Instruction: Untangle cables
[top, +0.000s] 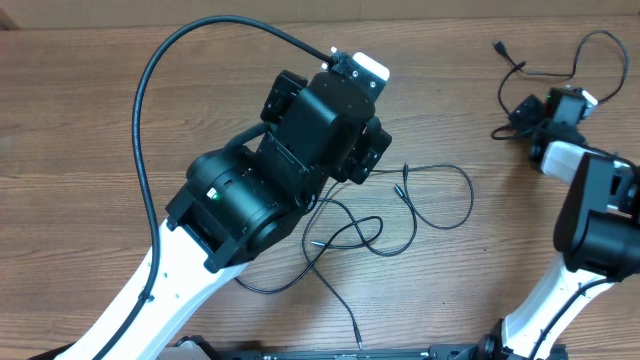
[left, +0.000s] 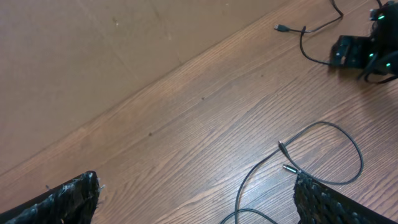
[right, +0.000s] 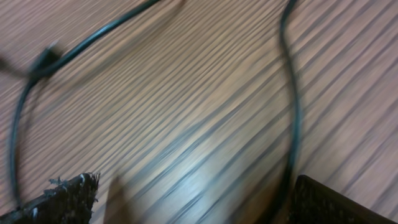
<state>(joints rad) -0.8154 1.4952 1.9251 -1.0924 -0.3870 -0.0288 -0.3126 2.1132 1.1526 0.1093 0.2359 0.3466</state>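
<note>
Your left arm (top: 300, 150) reaches from the near left corner of the wooden table (top: 90, 110) toward its middle, with its own thick black lead (top: 145, 80) arching over the left half. From overhead the arm hides its pincer. In the wrist view you can see the left gripper (left: 196, 193) spread wide, one finger (left: 74, 196) at each lower corner and black cable lying between them, near the right one. It has hold of nothing.

Just right of that arm, about mid-table and running toward the near edge, lie the loose cables (left: 323, 123). They are thin black cords in long open loops that cross one another. Two small silver-tipped plugs (left: 287, 167) sit close together beside the left gripper's right finger. You cannot tell how many separate cords are there.

Toward the far right corner, your right gripper (right: 196, 186) is also opened wide and grasps nothing. A second thin black cable (right: 293, 112) winds past it there, one strand running down close to the inner side of a finger. The wrist picture is blurred, so you cannot tell whether they touch.
</note>
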